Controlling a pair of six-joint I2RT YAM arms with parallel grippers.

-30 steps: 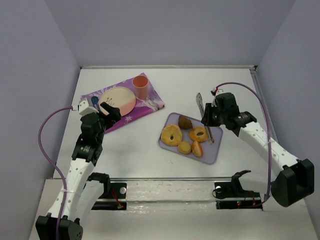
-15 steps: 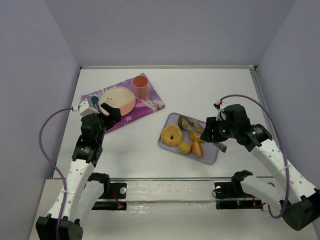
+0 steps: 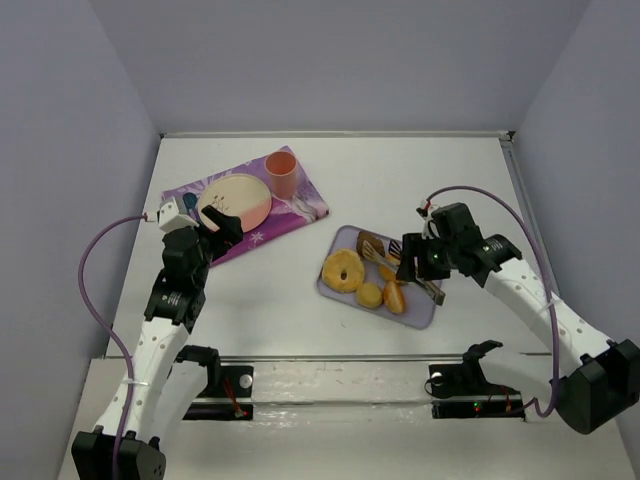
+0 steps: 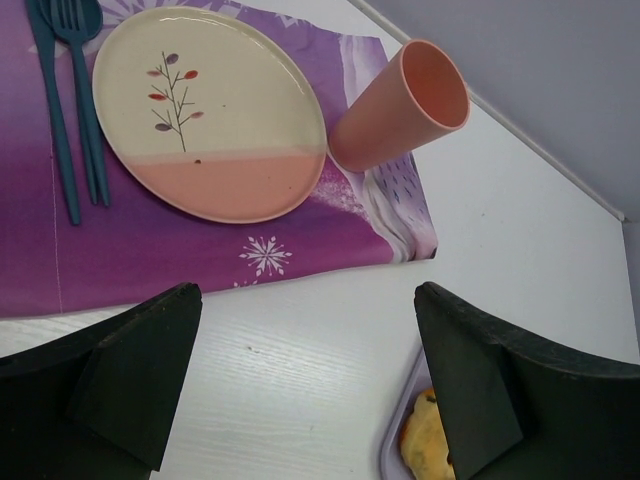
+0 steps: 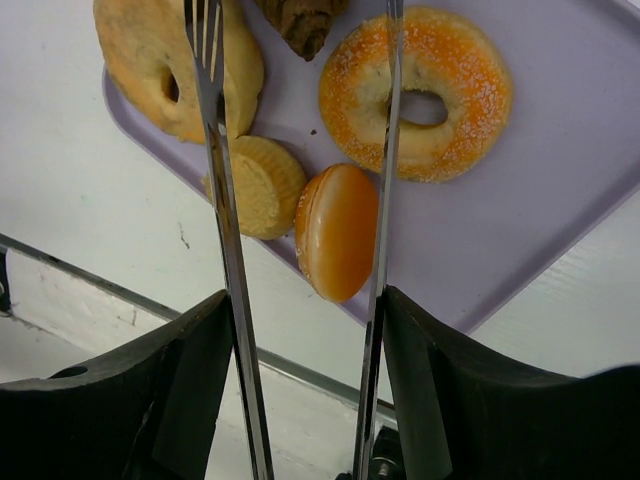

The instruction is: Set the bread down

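Right gripper, the nearer one, clamps tongs with arms spread; bread lies straight ahead between them, seemingly untouched. Left gripper gapes, empty.

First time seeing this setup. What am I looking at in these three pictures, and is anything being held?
Two robot arms are bolted at the table's near edge. One picture looks down from above; the other two come from cameras on each wrist. The left gripper is open and empty, by a purple placemat with a plate, cup and cutlery. The right gripper holds metal tongs, spread over a lilac tray of pastries; the dark brown bread shows between their arms.
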